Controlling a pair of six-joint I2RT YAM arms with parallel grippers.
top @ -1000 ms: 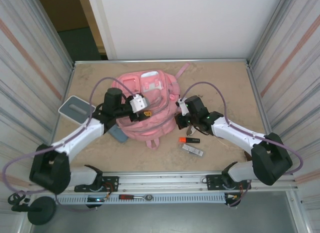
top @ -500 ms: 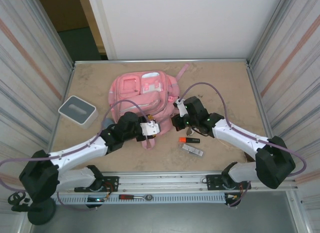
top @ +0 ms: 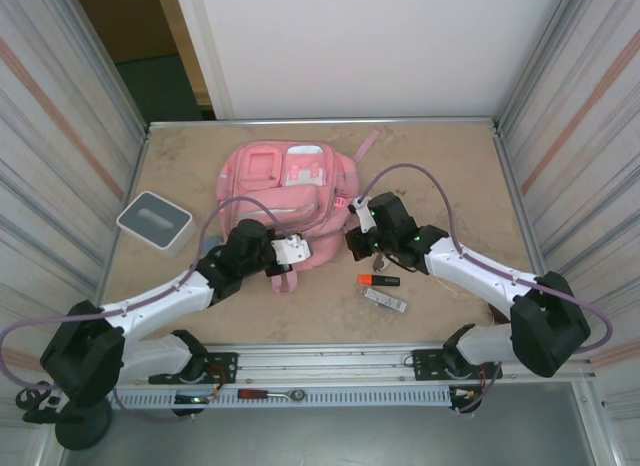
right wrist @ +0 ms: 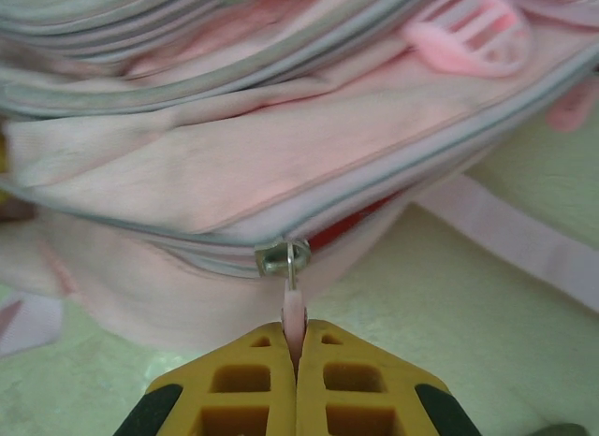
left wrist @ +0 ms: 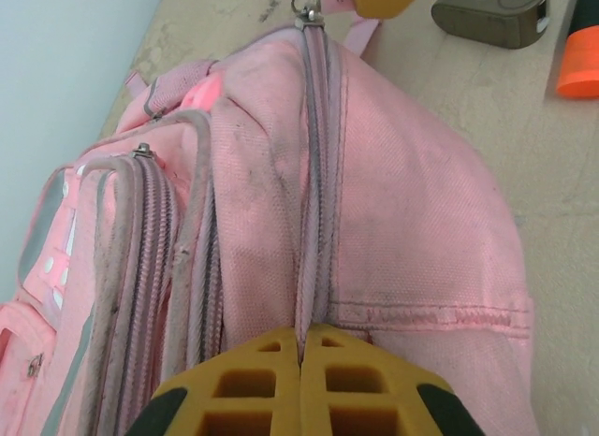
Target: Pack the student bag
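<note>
- The student bag lies flat on the sandy worktop, a little left of the middle and towards the far side. Its pockets and white patch face up.
- The left tool sits at the bag's near edge, its arm reaching in from the lower left.
- In the left wrist view, that tool's yellow fingers are nearly closed, with only a slight gap between them. The bag's long zip seam runs straight into the line where they meet, so they seem to nip the pink fabric just under a stitched hem.
- The right tool is at the bag's right side, near its front corner.
- From its own wrist, the right tool is closed narrow on a pale pink zip pull. The pull hangs from a small metal slider on the bag's side zip.
- The zip beside that slider shows a thin strip of red in its gap.
- A pink plastic buckle lies on top of the bag, and a pink strap trails over the worktop beside it.
- A grey box sits on the worktop to the left, apart from the bag.
- An orange highlighter and a pale, pen-like item lie just beside each other, below the right arm's wrist and near the front.
- In the left wrist view a dark greyish object rests past the bag. I can't make out what it is.
</note>
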